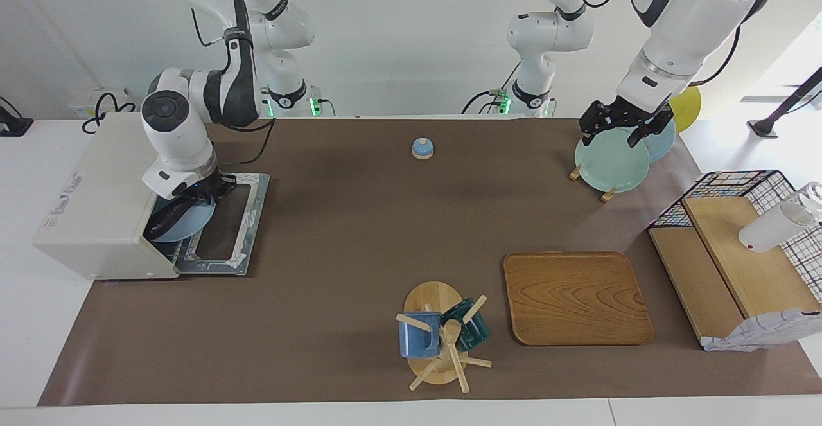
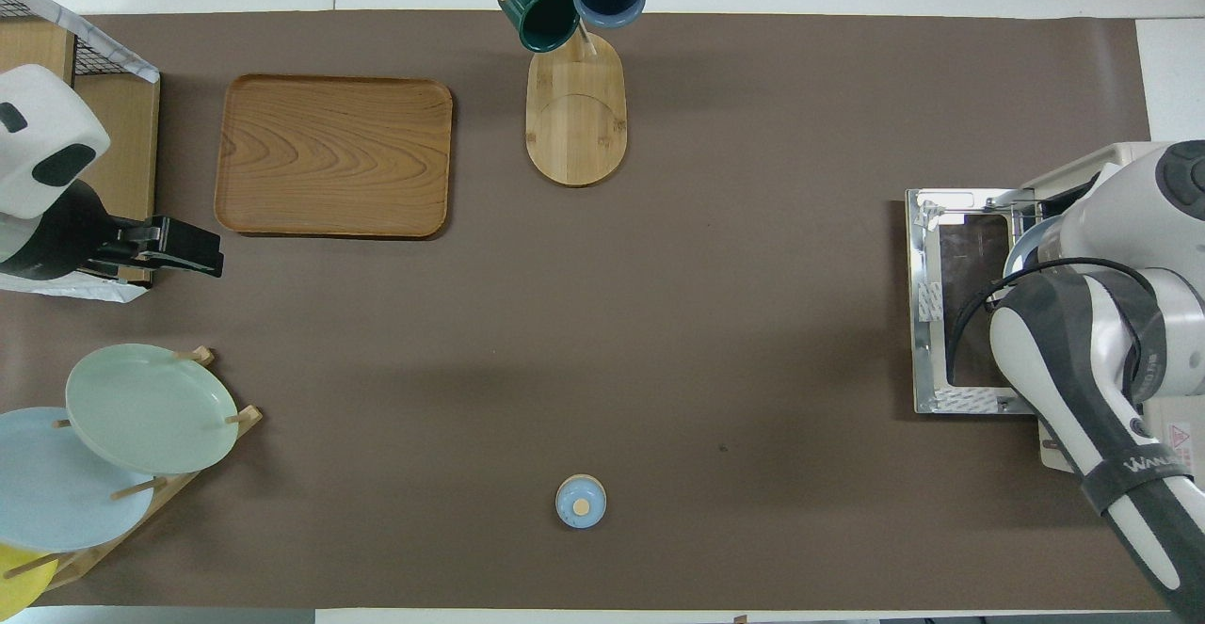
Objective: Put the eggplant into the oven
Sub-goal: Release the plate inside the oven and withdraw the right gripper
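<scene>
The cream-white oven (image 1: 96, 201) stands at the right arm's end of the table, its glass door (image 1: 237, 227) folded down flat; the door also shows in the overhead view (image 2: 960, 313). A light blue plate (image 1: 192, 223) sits in the oven's mouth, with a dark glossy long shape on it that looks like the eggplant (image 1: 166, 221). My right gripper (image 1: 196, 201) is right over this plate at the oven's opening, and the arm hides the plate's contents from above. My left gripper (image 1: 620, 132) hangs open and empty over the gap between the plate rack and the wire basket shelf.
A plate rack (image 1: 610, 162) with green, blue and yellow plates stands near the left arm. A wire basket shelf (image 1: 738, 252) holds a white cup. A wooden tray (image 1: 575, 297), a mug tree (image 1: 443, 336) and a small blue bell (image 1: 422, 148) are on the brown mat.
</scene>
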Tool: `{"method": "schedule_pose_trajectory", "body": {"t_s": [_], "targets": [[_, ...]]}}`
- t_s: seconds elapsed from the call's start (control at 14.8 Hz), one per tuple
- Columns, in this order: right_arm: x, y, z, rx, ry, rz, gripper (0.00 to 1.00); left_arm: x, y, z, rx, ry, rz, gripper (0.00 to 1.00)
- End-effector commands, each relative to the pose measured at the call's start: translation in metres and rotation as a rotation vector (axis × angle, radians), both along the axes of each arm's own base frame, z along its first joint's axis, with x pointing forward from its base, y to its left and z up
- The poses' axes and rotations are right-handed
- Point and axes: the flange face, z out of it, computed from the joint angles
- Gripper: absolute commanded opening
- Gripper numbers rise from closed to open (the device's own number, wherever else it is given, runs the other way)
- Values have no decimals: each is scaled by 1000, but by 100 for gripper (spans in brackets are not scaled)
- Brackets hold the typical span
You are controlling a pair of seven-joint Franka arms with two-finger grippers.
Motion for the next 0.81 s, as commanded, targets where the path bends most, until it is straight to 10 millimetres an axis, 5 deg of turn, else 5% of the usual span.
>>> {"method": "schedule_pose_trajectory", "body": {"t_s": [0.0, 0.34, 0.41, 0.54, 0.75], "targets": [[-5, -1, 0, 35, -11, 14, 51, -2, 2, 4, 16, 1, -2, 100], [19, 31, 24, 103, -19, 49, 57, -2, -1, 5, 16, -6, -8, 100], [25, 44, 28, 101, -29, 68, 47, -2, -1, 5, 16, -4, -8, 100], [28, 77, 26, 98, -79, 63, 0, -3, 0, 6, 15, -7, -6, 100], [15, 118, -9, 105, -139, 88, 0, -3, 0, 6, 15, -7, -6, 100]]}}
